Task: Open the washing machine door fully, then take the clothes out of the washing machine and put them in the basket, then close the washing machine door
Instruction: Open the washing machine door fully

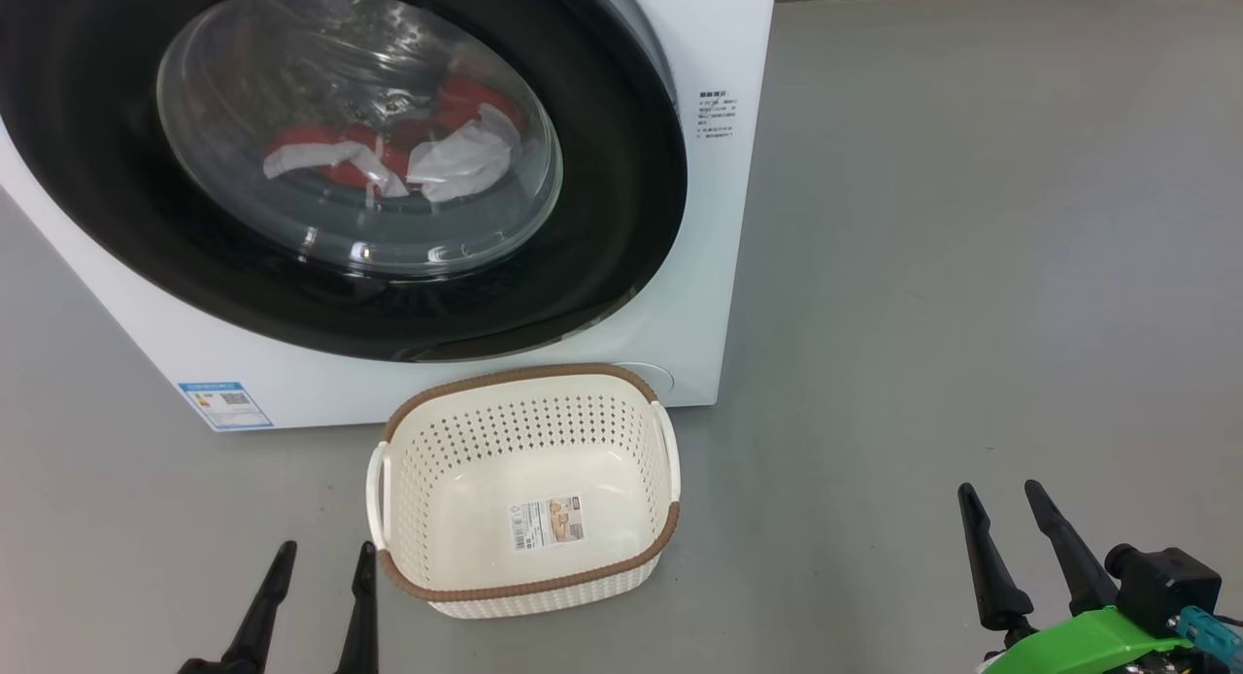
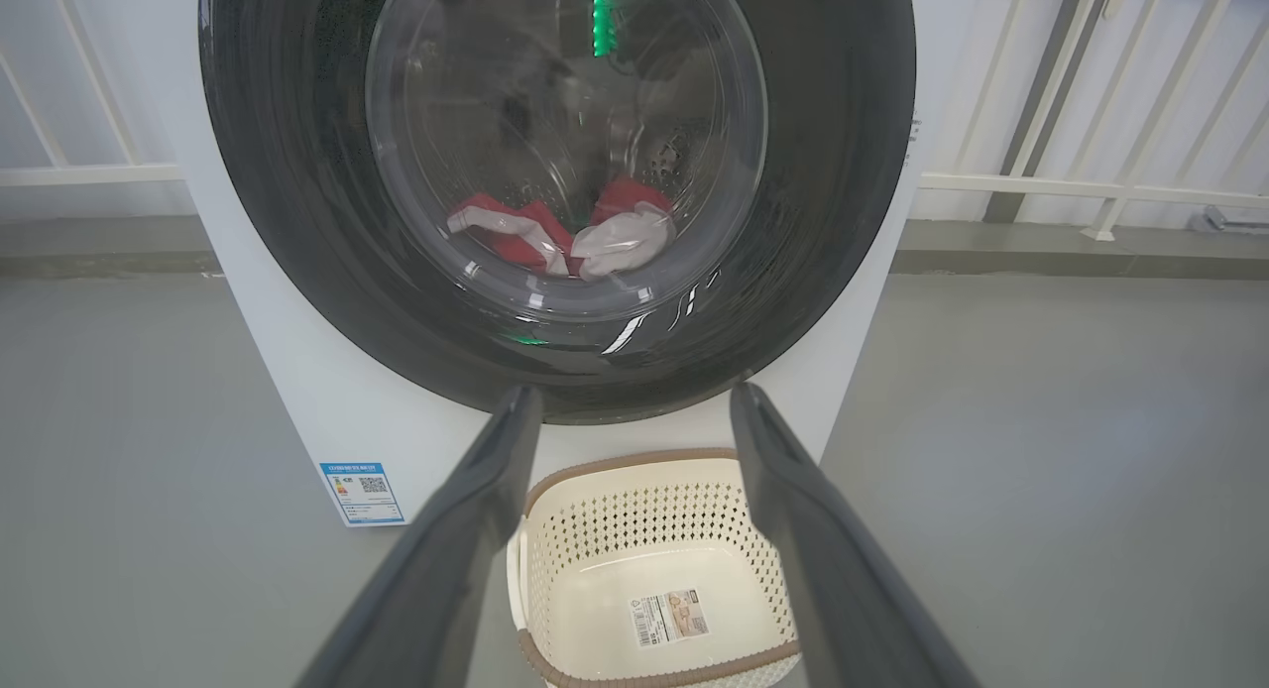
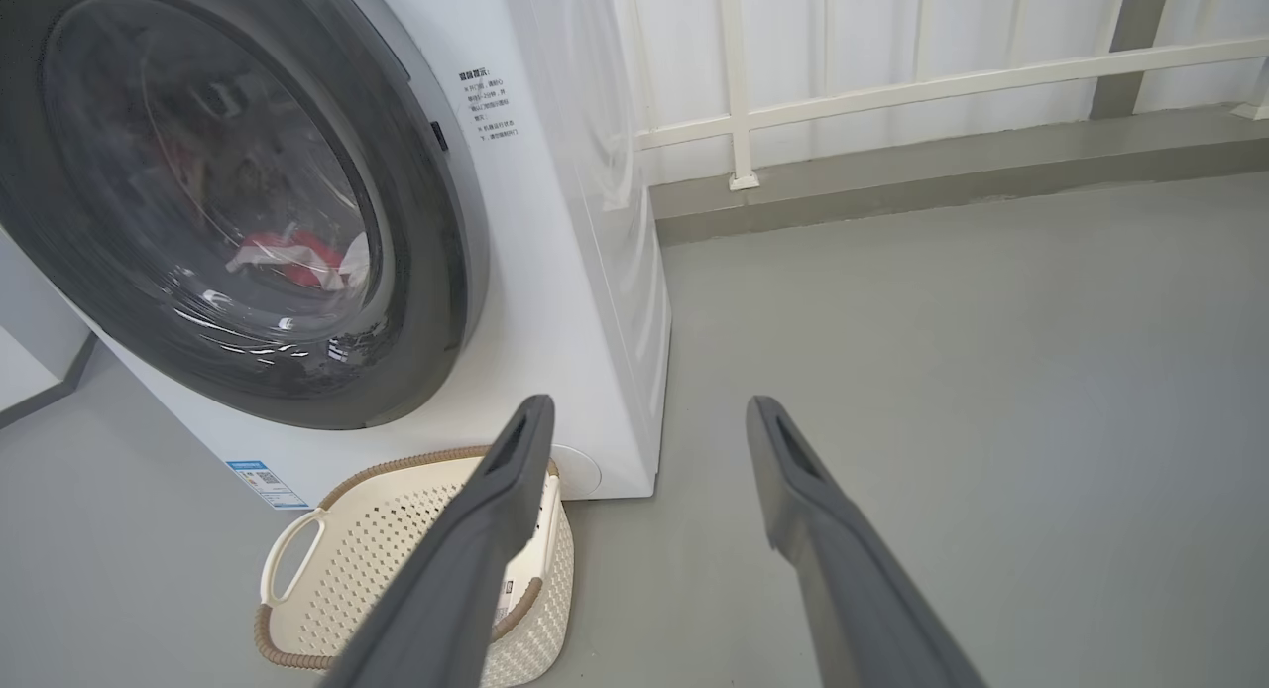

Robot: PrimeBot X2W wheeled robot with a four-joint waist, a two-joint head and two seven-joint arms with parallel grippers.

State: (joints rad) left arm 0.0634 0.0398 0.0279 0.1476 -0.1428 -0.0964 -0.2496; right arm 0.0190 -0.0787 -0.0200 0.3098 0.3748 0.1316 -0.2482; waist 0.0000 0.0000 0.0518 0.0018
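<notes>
Shut washing machine, basket in front, both claws spread wide and gripping nothing.

The left claw hangs over the grey floor just left of the basket, fingers parted. A blue label with a QR code (print too small to read) marks the machine's lower left corner. Red-and-white clothes lie behind the glass of the closed black-rimmed door. Below the door stands the cream basket, a barcode sticker on its bottom. Small dark print right of the door is illegible. The right claw is well apart, fingers parted.
</notes>
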